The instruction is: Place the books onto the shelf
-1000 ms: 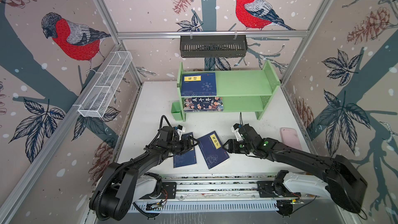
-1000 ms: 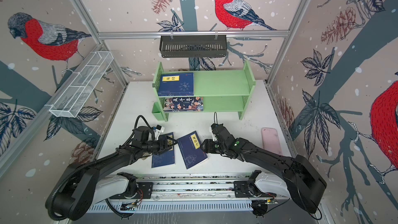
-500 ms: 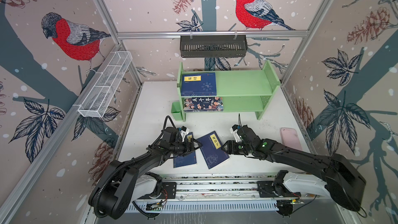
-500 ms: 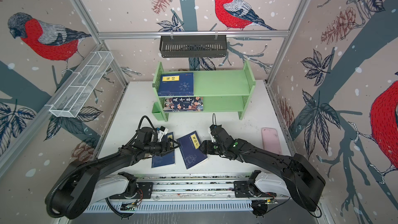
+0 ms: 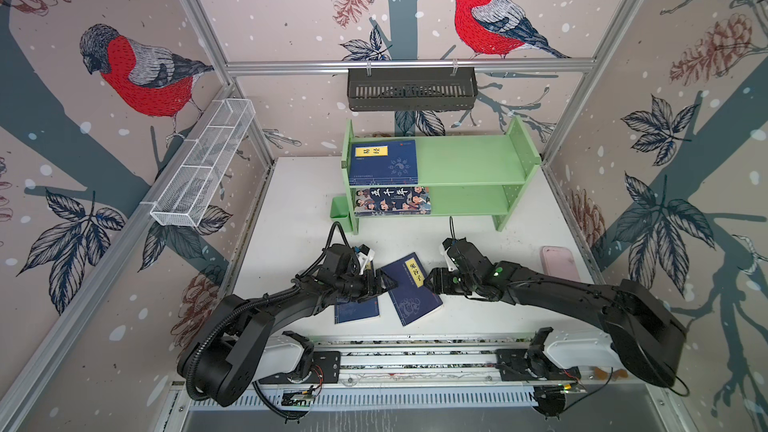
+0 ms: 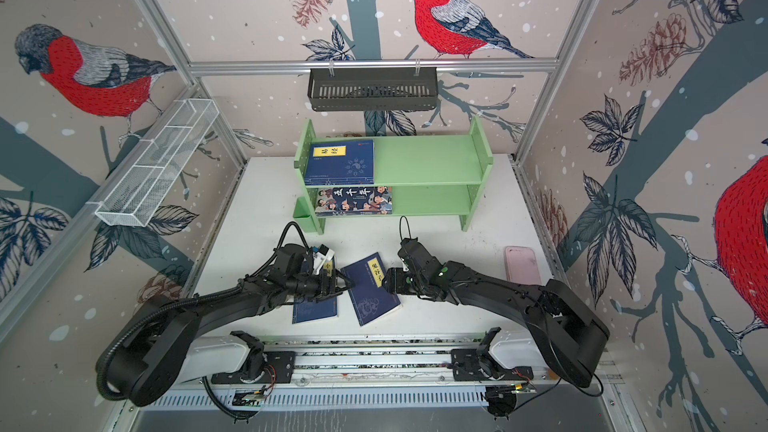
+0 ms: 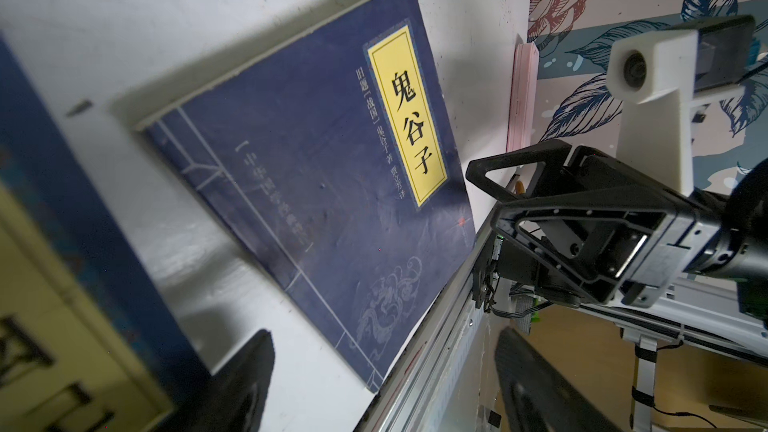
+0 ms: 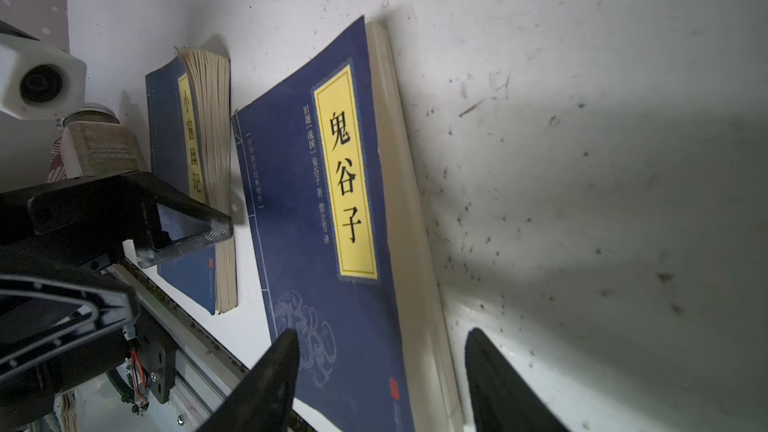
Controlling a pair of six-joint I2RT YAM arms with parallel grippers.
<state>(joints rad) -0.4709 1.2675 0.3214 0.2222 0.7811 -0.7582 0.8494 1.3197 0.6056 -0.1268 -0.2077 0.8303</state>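
Your left gripper (image 5: 385, 283) has crept further across the nearer navy book (image 5: 356, 312) toward the tilted navy book (image 5: 411, 289); its jaws are spread and hold nothing. Your right gripper (image 5: 431, 280) sits at the tilted navy book's far edge, jaws spread astride the page side, not pinching. Both lie on the table (image 5: 299, 209). A third navy book (image 5: 384, 162) rests on the shelf (image 5: 469, 164), top tier; the cartoon book (image 5: 392, 200) is on the lower tier.

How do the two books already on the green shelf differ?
The navy book lies on the top tier; the cartoon-cover book lies on the lower tier. The navy book bears a yellow title label; the cartoon-cover book has white characters over figures. Both lie flat at the shelf's left end.
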